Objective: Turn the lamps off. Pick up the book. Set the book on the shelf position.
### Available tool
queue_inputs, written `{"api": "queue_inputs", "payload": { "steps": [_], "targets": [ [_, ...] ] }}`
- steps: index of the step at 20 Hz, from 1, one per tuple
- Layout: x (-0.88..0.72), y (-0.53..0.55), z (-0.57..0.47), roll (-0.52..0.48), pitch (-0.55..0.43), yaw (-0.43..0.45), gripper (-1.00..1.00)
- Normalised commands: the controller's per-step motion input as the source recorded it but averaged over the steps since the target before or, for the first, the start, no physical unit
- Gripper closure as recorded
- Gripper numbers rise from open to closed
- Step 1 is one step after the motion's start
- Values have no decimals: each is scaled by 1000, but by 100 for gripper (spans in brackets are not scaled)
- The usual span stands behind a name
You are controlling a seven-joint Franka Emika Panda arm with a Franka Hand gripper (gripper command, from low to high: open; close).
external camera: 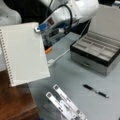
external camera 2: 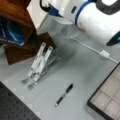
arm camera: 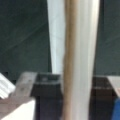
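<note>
I see the book point(external camera: 23, 53) off the table, held up tilted in a front view, its wire coil down that view's left edge, hanging partly over the shelf position point(external camera: 15, 100) at the bottom left. The gripper point(external camera: 37, 28) is clamped on its top right corner; the wrist view shows the book edge-on between the jaws. So I judge the pick-up done and the placing not yet finished. No lamps show. The arm reaches in from the top right, above the pen point(external camera: 95, 90) and metal stand point(external camera: 65, 103).
</note>
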Motion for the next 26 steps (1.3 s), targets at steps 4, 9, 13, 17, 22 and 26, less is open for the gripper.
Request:
{"api": "queue_inputs", "payload": {
  "steps": [4,9,13,17,22,26],
  "targets": [
    [-510,-343,-11,176,2,244,100],
    [-376,-277,38,137,-11,260,100],
    [-303,-274,55,85,-10,253,100],
    [-233,-281,60,35,5,255,100],
    [-162,-275,45,-2,23,261,100],
    [-145,-229,30,-23,34,248,-100]
  ]
}}
